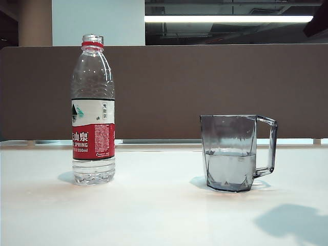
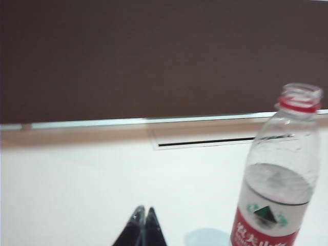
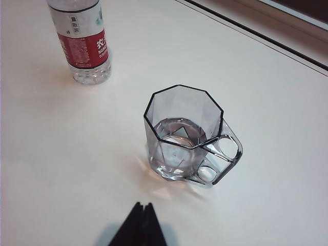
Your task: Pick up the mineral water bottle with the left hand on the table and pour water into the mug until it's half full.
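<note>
Bottle (image 1: 93, 110) label "SPRING 550ml"; grippers shut.

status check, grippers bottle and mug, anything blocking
Left gripper shut, empty, beside the mineral water bottle. Right gripper shut, empty, up and to the right of the mug. Bottle upright, uncapped; mug about half full. Nothing between them.

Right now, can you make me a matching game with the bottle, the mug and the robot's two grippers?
Things:
1. bottle
2. mug
3. left gripper
4. right gripper

States:
A. shut, up and to the right of the mug
B. about half full of water
C. no cap, standing upright
D. shut, beside the bottle, not touching it

Pairs: 1-C, 2-B, 3-D, 4-A
</note>
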### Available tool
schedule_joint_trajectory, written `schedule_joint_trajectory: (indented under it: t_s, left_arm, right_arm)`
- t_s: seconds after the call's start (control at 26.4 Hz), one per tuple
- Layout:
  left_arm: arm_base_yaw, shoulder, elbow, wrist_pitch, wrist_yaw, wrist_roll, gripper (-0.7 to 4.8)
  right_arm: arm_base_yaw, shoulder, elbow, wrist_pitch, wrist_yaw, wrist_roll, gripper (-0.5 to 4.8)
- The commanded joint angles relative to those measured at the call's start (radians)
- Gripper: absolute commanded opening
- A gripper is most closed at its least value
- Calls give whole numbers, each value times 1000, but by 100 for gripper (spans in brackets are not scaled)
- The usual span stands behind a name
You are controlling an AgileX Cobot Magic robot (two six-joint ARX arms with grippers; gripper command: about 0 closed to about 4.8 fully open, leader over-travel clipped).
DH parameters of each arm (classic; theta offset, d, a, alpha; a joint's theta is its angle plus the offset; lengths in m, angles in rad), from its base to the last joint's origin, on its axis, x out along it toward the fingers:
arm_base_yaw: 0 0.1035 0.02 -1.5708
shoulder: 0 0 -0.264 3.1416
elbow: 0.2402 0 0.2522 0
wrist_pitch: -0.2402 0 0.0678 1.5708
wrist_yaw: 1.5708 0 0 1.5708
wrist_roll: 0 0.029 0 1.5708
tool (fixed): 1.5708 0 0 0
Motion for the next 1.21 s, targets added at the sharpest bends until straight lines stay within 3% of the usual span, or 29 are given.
schedule_joint_trajectory:
  t_s: [0.04, 0.38, 1.21]
  left_arm:
    - [29, -10, -30, 6, -3, -12, -6]
    - [37, -10, -82, 48, -116, 25, -6]
    - [63, -10, -82, 5, -111, 43, -4]
  right_arm:
    - [0, -2, 4, 18, -1, 1, -4]
    - [0, -2, 4, 18, -1, 1, -4]
    - [0, -2, 4, 18, -1, 1, -4]
